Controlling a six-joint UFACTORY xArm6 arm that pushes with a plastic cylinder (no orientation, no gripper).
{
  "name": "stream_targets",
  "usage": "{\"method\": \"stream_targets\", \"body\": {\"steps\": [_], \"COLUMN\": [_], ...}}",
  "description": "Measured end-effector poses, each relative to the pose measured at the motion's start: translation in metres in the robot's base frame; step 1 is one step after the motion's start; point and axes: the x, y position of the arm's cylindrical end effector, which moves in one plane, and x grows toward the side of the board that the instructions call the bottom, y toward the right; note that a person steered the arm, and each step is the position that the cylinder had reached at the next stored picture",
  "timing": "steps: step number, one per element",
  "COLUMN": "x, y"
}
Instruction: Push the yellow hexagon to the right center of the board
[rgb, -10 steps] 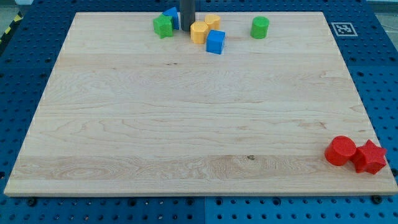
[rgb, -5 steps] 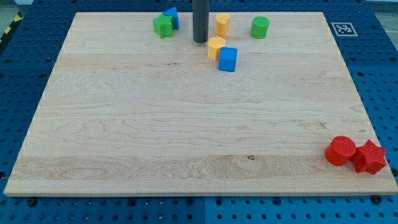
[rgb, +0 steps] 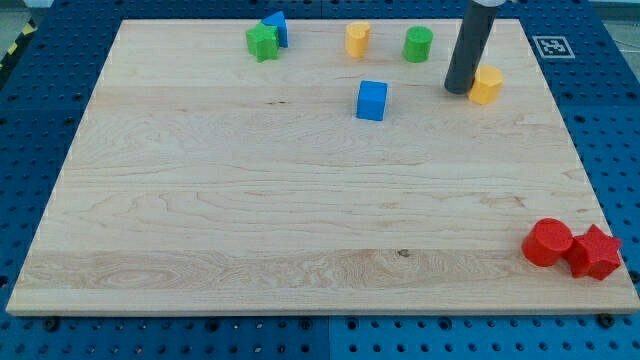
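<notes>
camera view shows the tip (rgb: 458, 91) touching the yellow hexagon (rgb: 486, 85) from its left; no fingers exist. an off-centre push could spin the block toward the board (rgb: 300, 200) edge.

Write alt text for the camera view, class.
My tip sits just left of the yellow hexagon near the wooden board's upper right. A blue cube lies further left; two red blocks occupy the bottom right corner.
</notes>
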Motion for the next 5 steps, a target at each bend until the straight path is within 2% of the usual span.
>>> {"method": "stream_targets", "body": {"steps": [2, 3, 5], "x": [-0.021, -0.014, 0.083], "y": [0.017, 0.063, 0.086]}}
